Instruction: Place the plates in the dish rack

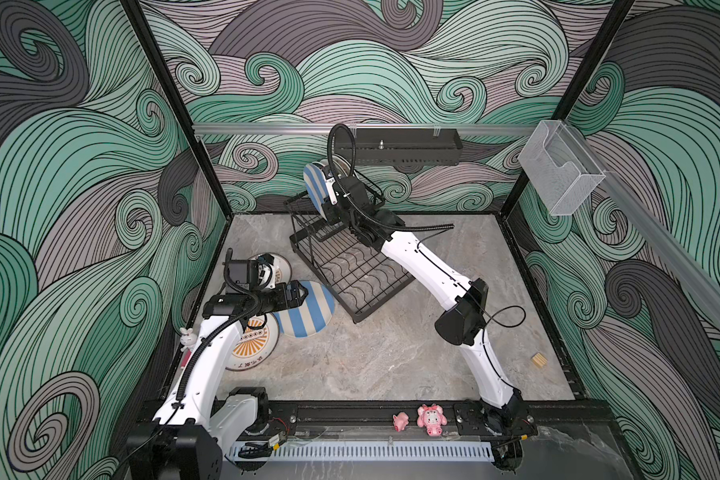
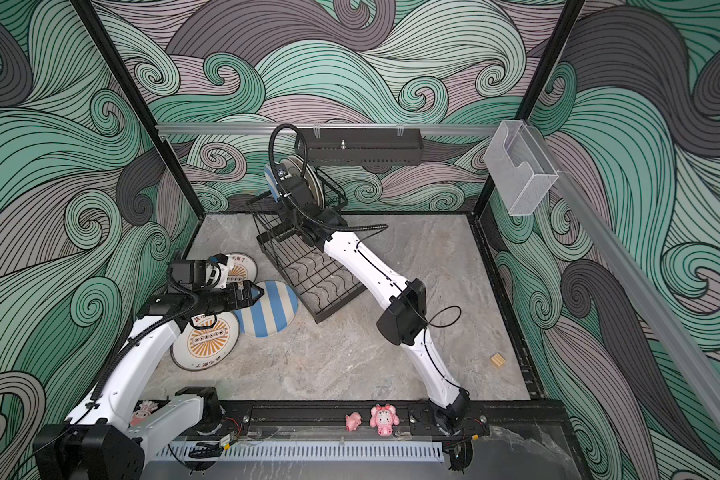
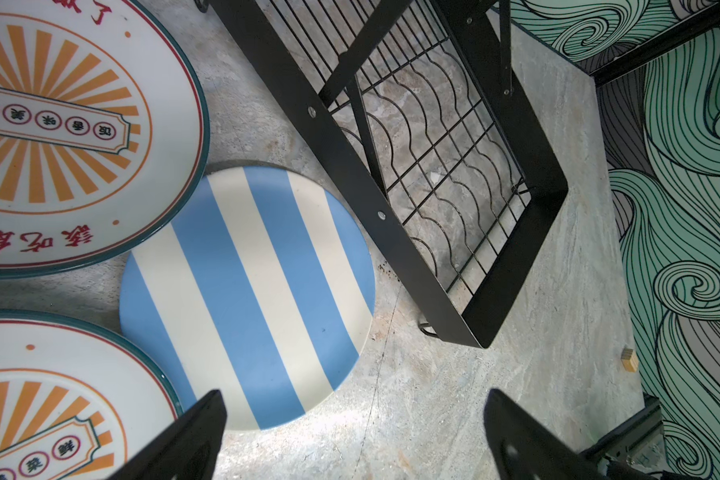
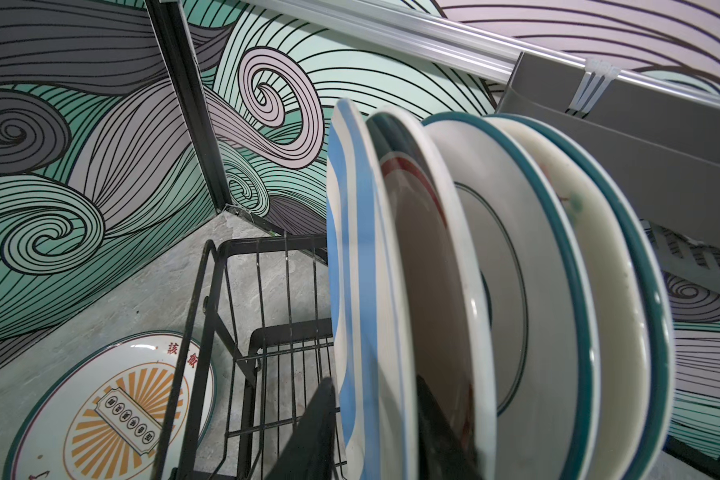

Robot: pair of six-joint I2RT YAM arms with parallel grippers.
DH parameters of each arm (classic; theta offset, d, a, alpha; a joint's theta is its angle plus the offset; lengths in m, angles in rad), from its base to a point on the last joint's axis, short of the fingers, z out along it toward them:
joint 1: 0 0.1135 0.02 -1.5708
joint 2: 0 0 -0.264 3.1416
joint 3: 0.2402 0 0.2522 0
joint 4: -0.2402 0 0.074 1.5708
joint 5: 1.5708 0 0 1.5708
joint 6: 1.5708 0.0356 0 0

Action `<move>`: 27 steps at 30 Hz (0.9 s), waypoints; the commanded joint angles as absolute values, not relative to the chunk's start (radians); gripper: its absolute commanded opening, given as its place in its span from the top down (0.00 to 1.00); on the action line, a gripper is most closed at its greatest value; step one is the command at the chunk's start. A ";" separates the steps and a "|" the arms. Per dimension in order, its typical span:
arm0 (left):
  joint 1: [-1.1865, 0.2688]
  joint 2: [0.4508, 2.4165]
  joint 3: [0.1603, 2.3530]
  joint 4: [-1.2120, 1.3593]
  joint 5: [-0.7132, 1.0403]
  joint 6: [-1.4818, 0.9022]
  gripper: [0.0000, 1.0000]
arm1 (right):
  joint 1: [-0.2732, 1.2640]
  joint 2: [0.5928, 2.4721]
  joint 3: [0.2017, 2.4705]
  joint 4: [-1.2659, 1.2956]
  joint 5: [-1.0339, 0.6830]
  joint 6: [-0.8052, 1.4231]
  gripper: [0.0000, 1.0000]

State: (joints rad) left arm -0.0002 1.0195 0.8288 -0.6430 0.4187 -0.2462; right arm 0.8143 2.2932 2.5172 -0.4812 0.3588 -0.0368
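Three plates lie flat on the table (image 1: 391,365) at near left: a striped plate (image 1: 306,309) just beside the dish rack (image 3: 346,162), a sunburst plate (image 1: 254,345) nearer and a second sunburst plate (image 1: 281,270) farther. Several upright plates (image 4: 516,249) fill the rack's raised far basket. The right gripper (image 4: 375,386) straddles the upright striped plate (image 4: 350,291); I cannot tell whether it grips. The left gripper (image 3: 354,395) hangs spread wide and empty.

The left arm (image 1: 211,357) covers part of the sunburst plate (image 1: 258,343) nearest the front.

The tool (image 4: 375,382) straddles the striped plate (image 4: 350,249) upright in the dish rack (image 4: 285,332).
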 commanded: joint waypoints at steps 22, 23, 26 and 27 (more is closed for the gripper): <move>0.008 1.046 0.830 -0.653 0.416 -0.323 0.01 | 0.821 2.118 2.445 -0.565 0.217 0.042 0.46; 0.008 1.047 0.832 -0.653 0.416 -0.324 0.01 | 0.821 2.116 2.449 -0.575 0.208 0.046 0.46; 0.008 1.053 0.832 -0.649 0.416 -0.325 0.02 | 0.821 2.112 2.457 -0.598 0.182 0.055 0.46; 0.008 1.057 0.833 -0.649 0.416 -0.326 0.01 | 0.821 2.109 2.460 -0.605 0.173 0.057 0.46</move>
